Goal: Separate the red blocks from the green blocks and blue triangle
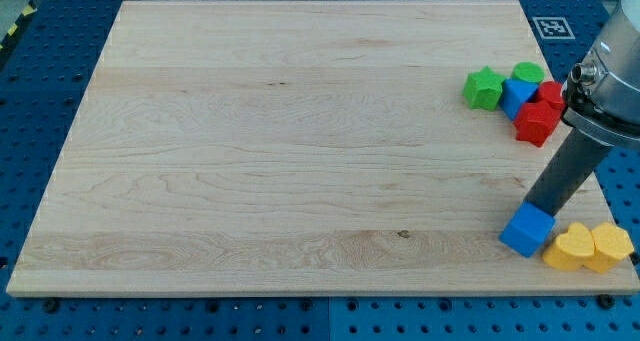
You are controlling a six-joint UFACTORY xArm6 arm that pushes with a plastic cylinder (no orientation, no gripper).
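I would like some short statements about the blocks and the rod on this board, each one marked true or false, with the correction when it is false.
1. The two red blocks lie in a cluster with the green blocks and the blue triangle. True.
2. The green star is at the view's left end of that cluster. True.
3. My tip is touching the red blocks. False: it is at the blue cube, below the cluster.
4. The two yellow blocks lie at the view's top left. False: they are at the bottom right, beside the blue cube.
5. The other green block is at the cluster's top. True.
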